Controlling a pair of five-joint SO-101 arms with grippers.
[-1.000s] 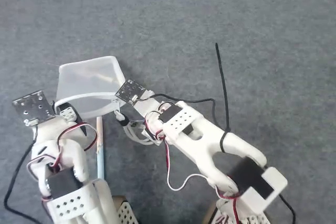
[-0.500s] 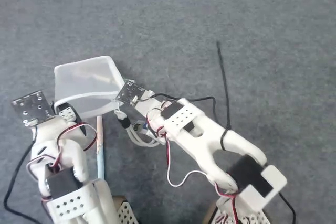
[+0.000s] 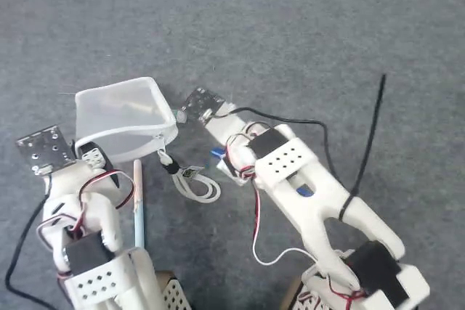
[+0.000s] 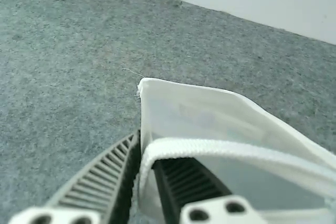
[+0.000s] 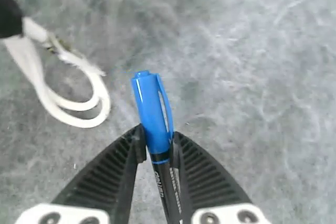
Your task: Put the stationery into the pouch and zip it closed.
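One blue capped marker pen (image 5: 152,108) sits clamped between the jaws of the right gripper (image 5: 156,134), its cap poking out past the fingertips and pointing at the grey felt table (image 3: 290,49). It is not yet in the translucent white zip pouch (image 3: 120,117), which stands propped just beside it. The left gripper (image 4: 148,153) is pinched on the pouch's zipper rim, one jaw inside and one outside, holding the mouth up.

Over the last second the right arm has swung away from the pouch's corner toward its own side, carrying the marker with it. That uncovered the white cord loop (image 3: 196,185) hanging from the zipper pull, which the arm had been covering. The black cable (image 3: 374,121) on that arm swept outward too. The pouch and the left arm have stayed put.

By my reading the marker is secured and clear of the cord, so the next job is bringing it round to the mouth. A slim pencil (image 3: 138,201), wood-coloured and pale blue, still lies on the felt next to the left arm, so more stationery remains.
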